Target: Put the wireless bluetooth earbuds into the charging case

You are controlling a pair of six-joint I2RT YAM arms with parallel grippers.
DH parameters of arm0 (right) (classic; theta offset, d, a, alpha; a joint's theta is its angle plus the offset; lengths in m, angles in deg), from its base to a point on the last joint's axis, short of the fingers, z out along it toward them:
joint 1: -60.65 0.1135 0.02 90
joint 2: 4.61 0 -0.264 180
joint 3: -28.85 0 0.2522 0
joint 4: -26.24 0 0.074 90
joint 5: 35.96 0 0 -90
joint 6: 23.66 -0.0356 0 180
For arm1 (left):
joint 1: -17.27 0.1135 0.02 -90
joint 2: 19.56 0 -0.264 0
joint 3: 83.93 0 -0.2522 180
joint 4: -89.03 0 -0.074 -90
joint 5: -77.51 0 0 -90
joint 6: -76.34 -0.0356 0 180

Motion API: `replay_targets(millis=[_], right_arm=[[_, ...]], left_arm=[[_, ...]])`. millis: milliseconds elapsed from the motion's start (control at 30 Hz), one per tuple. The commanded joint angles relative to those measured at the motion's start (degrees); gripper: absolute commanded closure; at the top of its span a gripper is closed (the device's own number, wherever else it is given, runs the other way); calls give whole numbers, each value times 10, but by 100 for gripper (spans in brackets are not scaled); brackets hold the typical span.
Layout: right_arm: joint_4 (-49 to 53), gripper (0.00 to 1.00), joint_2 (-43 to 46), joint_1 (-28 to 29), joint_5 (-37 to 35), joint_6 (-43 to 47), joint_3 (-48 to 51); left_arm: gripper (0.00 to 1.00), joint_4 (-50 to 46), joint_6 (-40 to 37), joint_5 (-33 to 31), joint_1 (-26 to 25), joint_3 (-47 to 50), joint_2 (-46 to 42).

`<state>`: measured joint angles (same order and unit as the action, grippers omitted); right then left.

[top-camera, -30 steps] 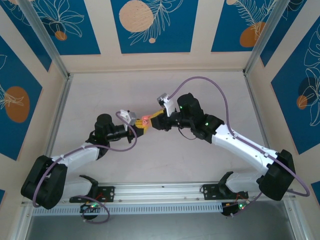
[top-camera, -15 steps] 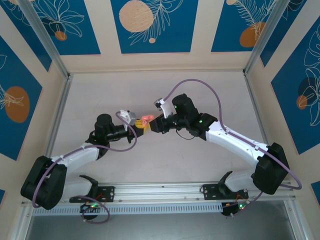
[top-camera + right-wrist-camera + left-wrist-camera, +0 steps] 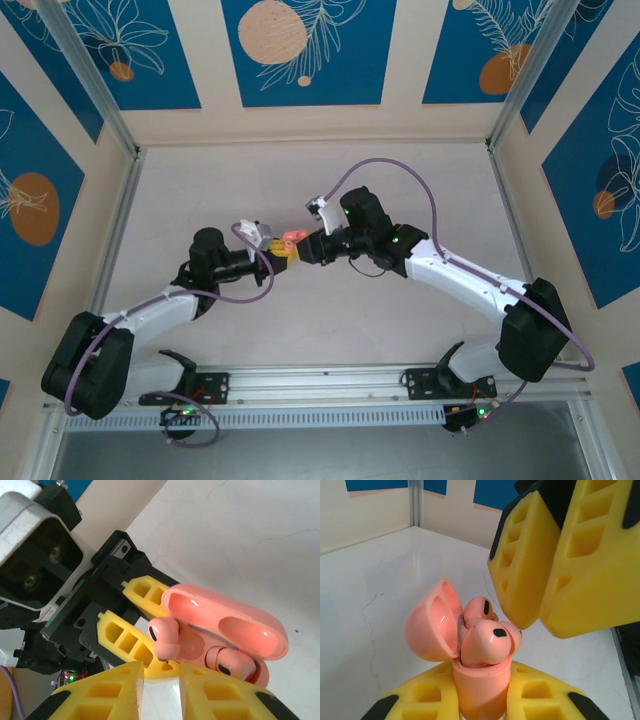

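Observation:
My left gripper (image 3: 480,702) is shut on the base of the salmon-pink charging case (image 3: 481,682), held upright above the table with its lid (image 3: 429,625) swung open. Two pink earbuds sit in it: one (image 3: 231,663) lies low in its well, the other (image 3: 164,634) stands up out of its well. My right gripper (image 3: 159,674) hovers right at the case's mouth, its yellow fingers (image 3: 530,565) a narrow gap apart with nothing between them. From above, the case (image 3: 290,238) shows between both grippers at mid table.
The white table (image 3: 330,330) lies below the raised case. Aluminium posts (image 3: 120,170) and patterned walls border it on the left, back and right. The purple cables (image 3: 400,165) arc over the arms.
My right arm has swung left, bringing its gripper closer to the case, and its jaws have narrowed. The left arm and the case have stayed put.

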<state>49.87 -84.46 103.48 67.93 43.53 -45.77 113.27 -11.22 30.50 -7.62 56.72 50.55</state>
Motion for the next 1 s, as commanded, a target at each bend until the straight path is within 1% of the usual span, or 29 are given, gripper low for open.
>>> replay_targets(millis=[0,300,500,967], right_arm=[[-1,75,-6,-3,0,-7,-24],[-2,77,-18,-4,1,-8,-30],[6,80,-22,-4,-13,-12,-32],[16,80,-24,-11,-30,-22,-34]], left_arm=[[86,-3,-5,3,-5,-15,-13],[85,-1,-3,4,-5,-13,-18],[86,-9,-4,3,-5,-12,-25],[85,-24,-8,-2,-5,-9,-40]])
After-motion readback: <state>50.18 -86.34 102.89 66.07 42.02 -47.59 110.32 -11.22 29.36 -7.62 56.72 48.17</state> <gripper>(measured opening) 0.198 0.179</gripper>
